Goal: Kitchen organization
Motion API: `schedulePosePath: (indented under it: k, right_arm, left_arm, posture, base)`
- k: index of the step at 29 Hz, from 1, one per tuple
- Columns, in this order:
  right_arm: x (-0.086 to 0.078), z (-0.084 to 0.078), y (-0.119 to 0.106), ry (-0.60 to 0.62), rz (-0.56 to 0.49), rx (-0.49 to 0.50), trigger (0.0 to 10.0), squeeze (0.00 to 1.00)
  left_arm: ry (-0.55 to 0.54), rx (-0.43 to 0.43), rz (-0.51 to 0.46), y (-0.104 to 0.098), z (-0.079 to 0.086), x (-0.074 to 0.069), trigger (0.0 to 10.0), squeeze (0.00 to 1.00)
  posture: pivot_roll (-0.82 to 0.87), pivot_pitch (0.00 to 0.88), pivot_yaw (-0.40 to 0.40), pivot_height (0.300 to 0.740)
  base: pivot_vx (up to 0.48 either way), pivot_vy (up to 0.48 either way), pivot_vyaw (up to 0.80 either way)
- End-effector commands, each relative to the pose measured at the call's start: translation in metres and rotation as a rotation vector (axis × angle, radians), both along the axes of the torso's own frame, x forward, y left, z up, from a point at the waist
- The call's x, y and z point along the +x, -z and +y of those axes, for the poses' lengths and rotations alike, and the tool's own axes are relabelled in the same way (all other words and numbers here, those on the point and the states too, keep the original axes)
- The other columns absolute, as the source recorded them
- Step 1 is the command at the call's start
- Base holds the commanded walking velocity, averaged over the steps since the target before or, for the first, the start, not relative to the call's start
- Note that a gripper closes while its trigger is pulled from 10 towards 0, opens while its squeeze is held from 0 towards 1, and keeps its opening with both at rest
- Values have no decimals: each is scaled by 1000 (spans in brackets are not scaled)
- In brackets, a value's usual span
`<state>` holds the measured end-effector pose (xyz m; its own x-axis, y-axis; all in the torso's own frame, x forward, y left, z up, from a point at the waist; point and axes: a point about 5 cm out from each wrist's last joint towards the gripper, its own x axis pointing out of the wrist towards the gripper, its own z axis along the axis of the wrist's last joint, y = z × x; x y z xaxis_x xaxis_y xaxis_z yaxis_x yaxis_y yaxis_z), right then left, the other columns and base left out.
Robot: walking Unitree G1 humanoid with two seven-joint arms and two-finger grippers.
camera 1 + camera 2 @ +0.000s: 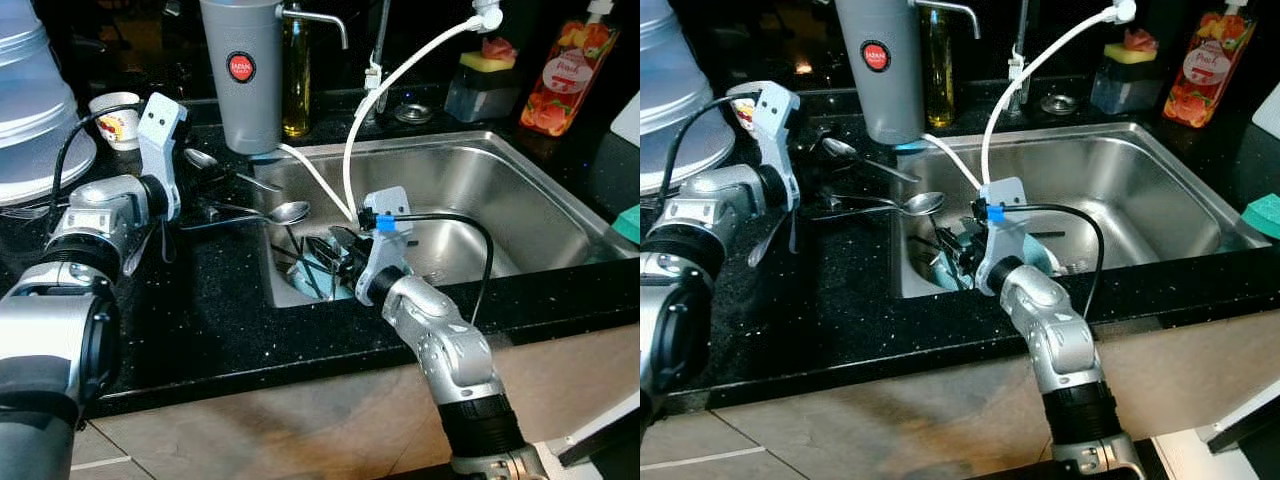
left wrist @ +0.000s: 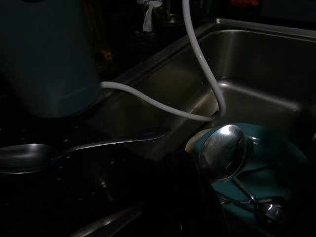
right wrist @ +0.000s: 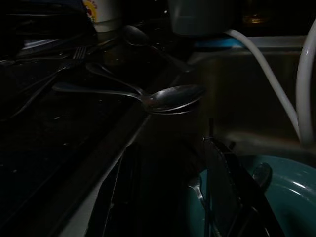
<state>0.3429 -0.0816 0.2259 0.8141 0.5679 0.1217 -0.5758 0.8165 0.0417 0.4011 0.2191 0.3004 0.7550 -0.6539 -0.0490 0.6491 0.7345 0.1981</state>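
A steel spoon lies on the black counter with its bowl over the sink's left edge. A second spoon rests behind it. My left gripper hovers just over their handles on the counter. My right gripper is over the left end of the steel sink, above a teal plate holding several pieces of cutlery. In the right wrist view its fingers stand apart with nothing between them, open.
Behind the spoons stand a tall grey canister and an oil bottle. A white hose loops into the sink. A paper cup and a big clear container sit far left. A soap bottle stands far right.
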Motion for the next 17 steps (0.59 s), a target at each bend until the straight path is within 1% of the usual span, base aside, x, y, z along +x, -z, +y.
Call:
schedulePosePath:
  k: [1, 2, 3, 4, 5, 6, 8, 9, 10, 11, 12, 13, 15, 16, 17]
  right_arm:
    - [0, 3, 3, -16, 11, 12, 10000, 0]
    - [1, 3, 2, -18, 10, 13, 10000, 0]
    - [1, 3, 2, -18, 10, 13, 10000, 0]
    - [1, 3, 2, -20, 9, 15, 10000, 0]
    - [1, 3, 2, -20, 9, 15, 10000, 0]
    - [1, 3, 2, -22, 9, 18, 10000, 0]
    - [2, 4, 2, -25, 9, 22, 10000, 0]
    - [2, 5, 2, -28, 9, 24, 10000, 0]
    - [2, 5, 2, -28, 9, 24, 10000, 0]
    - [2, 6, 1, -32, 9, 25, 10000, 0]
    - [3, 6, 1, -34, 8, 26, 10000, 0]
    - [3, 6, 1, -34, 8, 26, 10000, 0]
    - [4, 7, 1, -36, 7, 25, 10000, 0]
    - [4, 7, 1, -36, 6, 26, 10000, 0]
    - [4, 7, 1, -34, 5, 26, 10000, 0]
  left_arm:
    - [-6, 12, -13, -11, 10, -3, 0, 0]
    - [-1, -10, -26, -15, 12, -4, 0, 0]
    - [-1, -10, -26, -15, 12, -4, 0, 0]
    - [5, -37, -39, -18, 13, -5, 0, 0]
    - [5, -37, -39, -18, 13, -5, 0, 0]
    - [6, -60, -47, -20, 14, -6, 0, 0]
    - [2, -48, -39, -17, 14, -5, 0, 0]
    - [-16, -10, -32, -13, 15, -5, 0, 0]
    - [-16, -10, -32, -13, 15, -5, 0, 0]
    - [-62, 87, -28, -5, 15, -3, 0, 0]
    - [-118, 154, -41, 0, 13, 0, 10000, 0]
    - [-118, 154, -41, 0, 13, 0, 10000, 0]
    - [-217, 249, -94, 5, 11, 5, 10000, 0]
    - [-238, 251, -104, 6, 10, 6, 10000, 0]
    - [-259, 275, -104, 10, 9, 7, 10000, 1000]
  posture:
    - [-36, 92, 31, 740]
    - [-33, 85, 29, 740]
    - [-33, 85, 29, 740]
    - [-33, 85, 29, 740]
    - [-33, 85, 29, 740]
    - [-29, 79, 26, 740]
    - [-27, 74, 23, 740]
    - [-25, 70, 20, 740]
    - [-25, 70, 20, 740]
    - [-23, 67, 17, 740]
    - [-21, 65, 16, 740]
    - [-21, 65, 16, 740]
    - [-20, 64, 16, 740]
    - [-20, 64, 16, 740]
    - [-22, 68, 21, 740]
  base:
    - [0, 0, 0]
    - [0, 0, 0]
    - [0, 0, 0]
    - [0, 0, 0]
    - [0, 0, 0]
    - [0, 0, 0]
    - [0, 0, 0]
    - [0, 0, 0]
    - [0, 0, 0]
    - [0, 0, 0]
    - [0, 0, 0]
    - [0, 0, 0]
    - [0, 0, 0]
    - [0, 0, 0]
    - [0, 0, 0]
